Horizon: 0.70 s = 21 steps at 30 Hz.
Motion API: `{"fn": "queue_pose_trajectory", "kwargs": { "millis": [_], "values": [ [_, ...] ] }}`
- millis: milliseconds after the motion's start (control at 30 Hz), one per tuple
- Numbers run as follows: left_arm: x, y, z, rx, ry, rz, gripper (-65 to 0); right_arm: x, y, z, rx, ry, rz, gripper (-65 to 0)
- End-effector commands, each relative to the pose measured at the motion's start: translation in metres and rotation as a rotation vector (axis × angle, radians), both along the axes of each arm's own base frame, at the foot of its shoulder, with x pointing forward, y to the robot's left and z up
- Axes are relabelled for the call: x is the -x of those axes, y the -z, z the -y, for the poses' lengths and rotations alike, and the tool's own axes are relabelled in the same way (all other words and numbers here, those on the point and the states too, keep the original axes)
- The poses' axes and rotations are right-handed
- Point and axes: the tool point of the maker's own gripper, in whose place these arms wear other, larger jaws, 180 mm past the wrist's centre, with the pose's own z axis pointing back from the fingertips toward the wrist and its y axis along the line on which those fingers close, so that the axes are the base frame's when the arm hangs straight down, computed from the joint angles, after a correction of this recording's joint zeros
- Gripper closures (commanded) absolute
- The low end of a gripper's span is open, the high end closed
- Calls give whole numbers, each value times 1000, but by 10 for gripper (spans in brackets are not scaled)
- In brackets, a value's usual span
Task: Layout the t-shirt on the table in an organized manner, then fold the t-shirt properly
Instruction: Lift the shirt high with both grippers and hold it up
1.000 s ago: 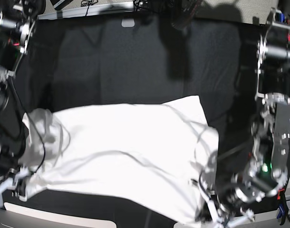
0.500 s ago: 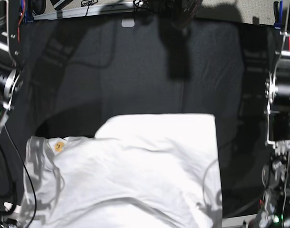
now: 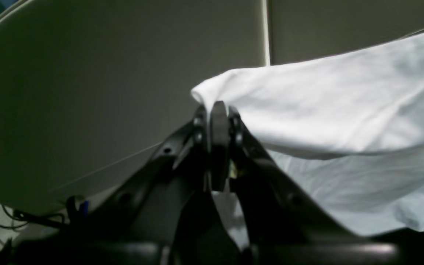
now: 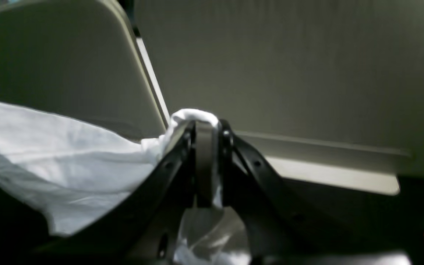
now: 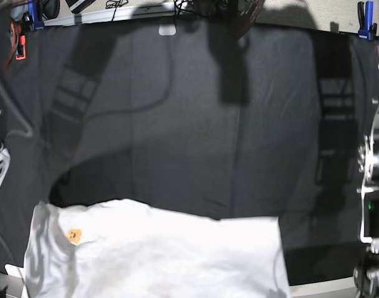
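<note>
Black-cloth table (image 5: 196,124) — creased; blue clips (image 5: 363,28) at edge

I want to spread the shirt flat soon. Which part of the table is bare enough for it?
The table is bare from its far edge down to the t-shirt, and right of it too. The near edge is crowded by the shirt hanging from both grippers.
</note>
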Motion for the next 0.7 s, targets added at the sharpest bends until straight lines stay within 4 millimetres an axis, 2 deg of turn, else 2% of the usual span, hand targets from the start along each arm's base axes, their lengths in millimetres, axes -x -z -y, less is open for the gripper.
{"fn": "queue_pose_trajectory", "kwargs": {
  "millis": [0,100,333,433,533,667],
  "values": [
    [0,-41,1,19,5,90,0,4,-35,3,-11,2,88,0],
    [-4,-43,-1,26,-2,79,0,-1,-36,8,-40,6,74,0],
    [-11,-52,7,45,8,80,0,-22,23,17,-30,23,-91,0],
    [-13,-56,7,47,6,75,0,-29,39,8,-44,8,-139,0],
    [-13,-54,6,43,3,64,0,-31,47,-8,-43,-23,-174,0],
    [-13,-51,6,38,2,53,0,-35,47,-21,-48,-46,-169,0]
  ]
}}
